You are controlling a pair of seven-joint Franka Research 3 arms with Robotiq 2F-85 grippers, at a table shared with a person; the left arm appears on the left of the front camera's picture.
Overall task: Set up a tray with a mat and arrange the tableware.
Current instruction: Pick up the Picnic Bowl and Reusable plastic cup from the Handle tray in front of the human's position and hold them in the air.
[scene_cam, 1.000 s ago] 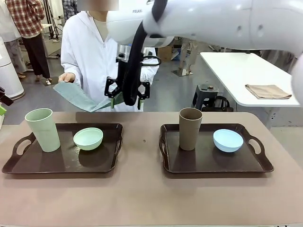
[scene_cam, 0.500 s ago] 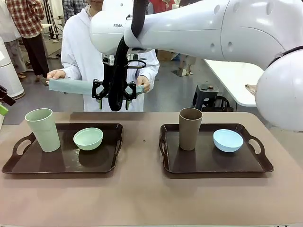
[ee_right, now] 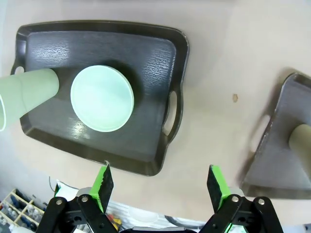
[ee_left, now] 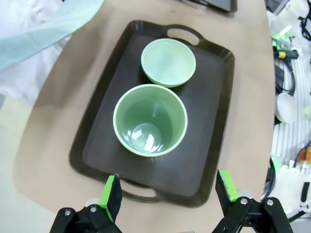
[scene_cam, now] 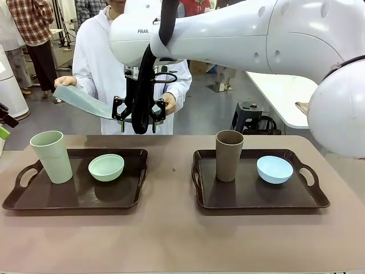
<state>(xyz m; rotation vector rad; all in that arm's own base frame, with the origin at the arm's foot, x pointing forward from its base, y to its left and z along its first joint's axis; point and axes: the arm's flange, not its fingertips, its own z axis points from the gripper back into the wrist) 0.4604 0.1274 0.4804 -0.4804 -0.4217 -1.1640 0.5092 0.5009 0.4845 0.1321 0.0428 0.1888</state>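
Note:
Two dark trays sit on the table. The left tray (scene_cam: 74, 197) carries a pale green cup (scene_cam: 51, 156) and a pale green bowl (scene_cam: 106, 166). On the right tray (scene_cam: 256, 197) stand a brown cup (scene_cam: 228, 154) and a light blue bowl (scene_cam: 274, 169). Across the table a person holds a pale teal mat (scene_cam: 85, 101) in both hands. My right gripper (scene_cam: 137, 123) hangs open in front of the mat, above the left tray's far edge (ee_right: 146, 73). High to the left of the green cup (ee_left: 150, 120) and bowl (ee_left: 168, 62), my left gripper (ee_left: 167, 194) is open and empty.
A white table at the back right bears a folded brown cloth (scene_cam: 322, 109), with a dark stool (scene_cam: 249, 114) beside it. Bare tabletop lies between the two trays and along the near edge. My right arm spans the top of the front view.
The right arm swung left and sank a little, then held still. The person lifted the mat from a low hang to level, and now its left end is tilted higher.

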